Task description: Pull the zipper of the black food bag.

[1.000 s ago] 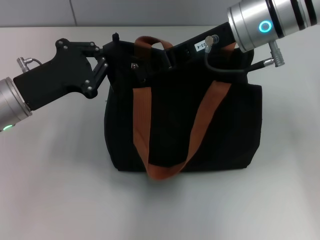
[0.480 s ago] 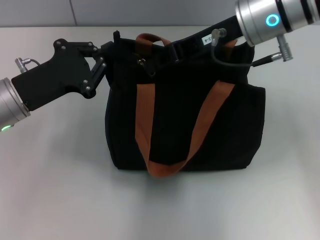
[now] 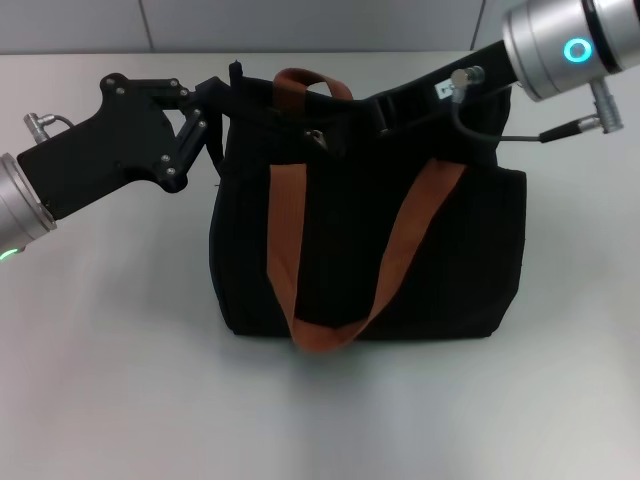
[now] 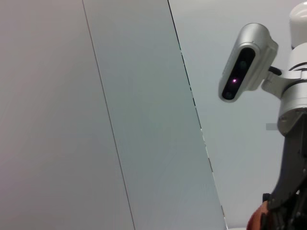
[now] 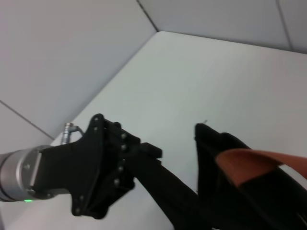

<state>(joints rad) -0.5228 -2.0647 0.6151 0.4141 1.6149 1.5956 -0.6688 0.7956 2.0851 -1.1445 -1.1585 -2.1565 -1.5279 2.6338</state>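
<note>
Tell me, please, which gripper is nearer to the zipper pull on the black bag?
The right. The right gripper reaches in along the bag's top edge, just beside the zipper. The left gripper is at the black food bag's far top corner on the robot's left, farther off.

light: bright, even, from overhead | shadows: soft, faint on surface point(image 3: 120, 380) beside bag point(image 3: 450, 260) | glare: none | blur: right wrist view slightly soft

Your robot's arms: silver and black

You see silver wrist cylinders, a cyan ring light on the right, black screw-studded left end effector point(image 3: 215, 100).
</note>
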